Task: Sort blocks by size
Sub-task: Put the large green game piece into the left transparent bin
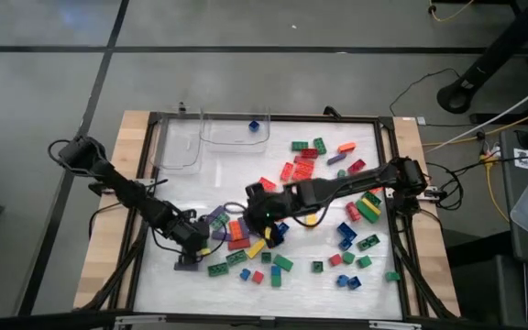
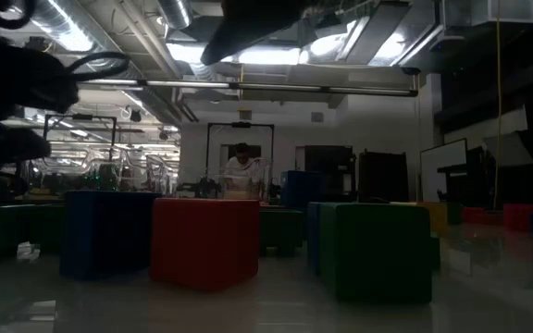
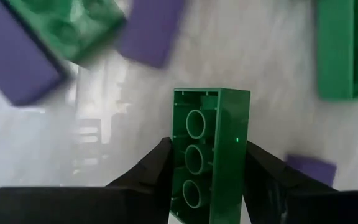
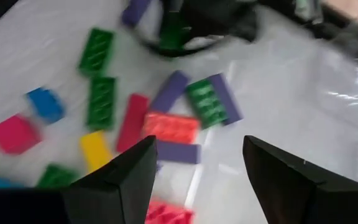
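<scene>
Dozens of blocks [image 1: 293,170] lie scattered across the white worktop [image 1: 200,284], mostly in its middle and right part. The left end effector [image 3: 207,163], low over the near left part, pinches a long green brick [image 3: 209,155] between its two fingers, hollow underside facing the wrist camera. The right end effector [image 4: 197,163] hovers above the central pile with its fingers spread, holding nothing. One blue block [image 1: 254,126] sits in a clear tray [image 1: 235,133] at the far edge.

No text, label or number can be read on the blocks [image 1: 301,168] or on the bench [image 1: 145,128].
</scene>
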`<state>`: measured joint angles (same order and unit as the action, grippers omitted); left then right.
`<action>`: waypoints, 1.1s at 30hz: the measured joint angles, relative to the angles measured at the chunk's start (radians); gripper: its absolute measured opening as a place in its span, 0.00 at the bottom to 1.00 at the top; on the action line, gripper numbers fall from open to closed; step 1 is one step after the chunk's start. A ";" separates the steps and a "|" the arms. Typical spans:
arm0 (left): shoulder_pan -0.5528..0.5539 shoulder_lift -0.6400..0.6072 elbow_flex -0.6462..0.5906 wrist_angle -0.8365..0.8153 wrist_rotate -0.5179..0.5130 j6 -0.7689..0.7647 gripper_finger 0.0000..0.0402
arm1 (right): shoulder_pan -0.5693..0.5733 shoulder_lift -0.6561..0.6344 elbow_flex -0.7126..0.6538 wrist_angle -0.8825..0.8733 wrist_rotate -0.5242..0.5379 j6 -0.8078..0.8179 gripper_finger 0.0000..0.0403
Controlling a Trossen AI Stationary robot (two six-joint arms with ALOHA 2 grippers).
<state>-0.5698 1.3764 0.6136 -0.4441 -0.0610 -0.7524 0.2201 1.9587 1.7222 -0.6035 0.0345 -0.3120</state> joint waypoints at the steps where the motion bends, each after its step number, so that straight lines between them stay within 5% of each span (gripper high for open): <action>1: 0.011 -0.011 0.000 0.001 -0.003 0.000 0.32 | 0.010 0.000 0.000 -0.019 0.000 0.001 0.59; 18: 0.292 -0.451 0.002 -0.156 -0.066 0.104 0.33 | 0.067 0.010 -0.110 -0.058 -0.030 0.153 0.59; 27: 0.481 -0.752 0.003 -0.299 -0.467 0.230 0.35 | 0.068 0.010 -0.212 0.084 -0.054 0.152 0.59; 33: 0.590 -0.828 0.002 -0.378 -0.709 0.263 0.35 | 0.068 0.010 -0.255 0.135 -0.054 0.151 0.59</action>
<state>0.0204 0.5481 0.6154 -0.8222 -0.7698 -0.4893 0.2878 1.9686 1.4671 -0.4684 -0.0193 -0.1608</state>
